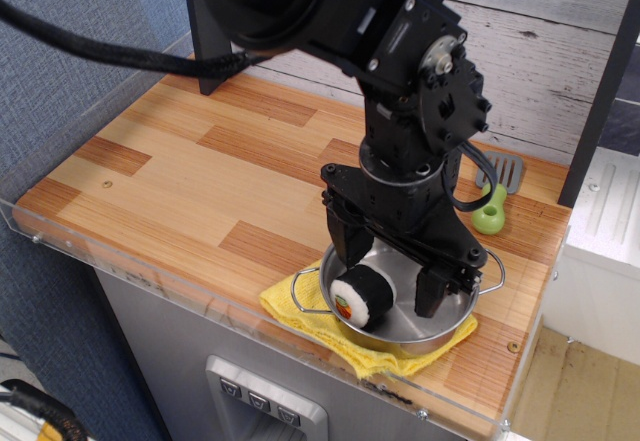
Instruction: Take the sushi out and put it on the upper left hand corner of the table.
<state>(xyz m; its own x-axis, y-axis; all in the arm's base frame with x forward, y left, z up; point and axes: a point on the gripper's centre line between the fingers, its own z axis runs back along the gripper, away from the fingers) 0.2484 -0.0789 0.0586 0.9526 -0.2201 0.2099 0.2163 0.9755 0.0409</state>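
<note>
Wooden surface (180, 176) carried a steel pot (455, 311) on a yellow cloth (300, 316). Gripper (388, 271) hung over the pot, fingers (343, 241) spread and released, likely to straddle. Sushi (362, 296) lay inside the pot, between and just below them, ungrasped.

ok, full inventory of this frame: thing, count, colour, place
sushi: 1, black band, white rice, orange and green centre; inside the pot, near its left wall
pot: 1, silver metal with two loop handles; front right of the table, on the cloth
cloth: 1, yellow; under the pot
spatula: 1, green handle, grey slotted head; back right, partly behind the arm
table: 1, light and reddish-brown wood planks, clear rim
posts: 2, dark; back left and back right corners
pincer: 1, black; open, fingers down in the pot on either side of the sushi
</note>
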